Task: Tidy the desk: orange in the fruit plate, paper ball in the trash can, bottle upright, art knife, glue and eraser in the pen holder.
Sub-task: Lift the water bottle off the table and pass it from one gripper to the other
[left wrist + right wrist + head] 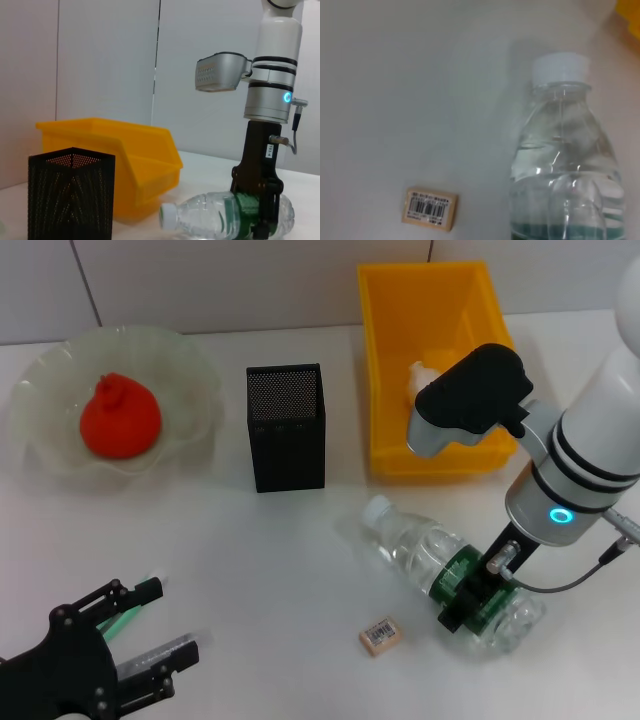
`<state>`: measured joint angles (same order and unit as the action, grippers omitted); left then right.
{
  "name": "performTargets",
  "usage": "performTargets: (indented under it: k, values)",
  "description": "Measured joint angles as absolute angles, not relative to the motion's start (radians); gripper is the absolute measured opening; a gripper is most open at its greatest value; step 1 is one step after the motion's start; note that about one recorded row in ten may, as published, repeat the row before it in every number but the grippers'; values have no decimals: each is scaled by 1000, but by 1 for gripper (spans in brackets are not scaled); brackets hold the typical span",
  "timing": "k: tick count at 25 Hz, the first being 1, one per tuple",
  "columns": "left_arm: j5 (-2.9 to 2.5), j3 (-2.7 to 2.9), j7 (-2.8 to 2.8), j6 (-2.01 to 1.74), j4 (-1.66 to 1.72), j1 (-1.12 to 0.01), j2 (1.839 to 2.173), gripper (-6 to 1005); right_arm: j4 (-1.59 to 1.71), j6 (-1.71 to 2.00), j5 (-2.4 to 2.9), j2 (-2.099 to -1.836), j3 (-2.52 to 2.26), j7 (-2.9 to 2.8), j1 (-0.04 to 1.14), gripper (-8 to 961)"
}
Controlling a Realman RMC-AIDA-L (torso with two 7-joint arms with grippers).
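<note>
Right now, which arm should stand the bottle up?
Right. The right hand is already down on the lying bottle, straddling its green label, as the left wrist view confirms. The left hand sits at the near-left table corner, far from it, holding nothing.

The white table (250,570) carries the fruit plate (190,430), pen holder (286,427), trash can (395,370), the lying bottle (420,550) under the right gripper (478,592), and the eraser (379,635) beside it
</note>
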<state>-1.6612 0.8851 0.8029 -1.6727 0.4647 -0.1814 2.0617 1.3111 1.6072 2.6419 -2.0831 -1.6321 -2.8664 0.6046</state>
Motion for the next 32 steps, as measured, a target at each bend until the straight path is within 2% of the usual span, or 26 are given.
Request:
performTargets:
  k: [7,21,29,32]
  values:
    - [-1661,880,797,-1678,466,-177,2062,743,1462,1596,2640,-2087,-1623,-2824,508,785]
    - [-1660,877,793,-1697,466,-179,2062,740,1541,1544,2523,-2088,-1562,-2681,381,765]
    - [-1649,834,791,-1732,457,-181,2067,738,1638,1540,2378,-2088,-1489,-2498,247,765]
    - [-1626,790,790,-1757,423,-190,2070,738,1656,1515,2241,-2088,-1439,-2350,160,765]
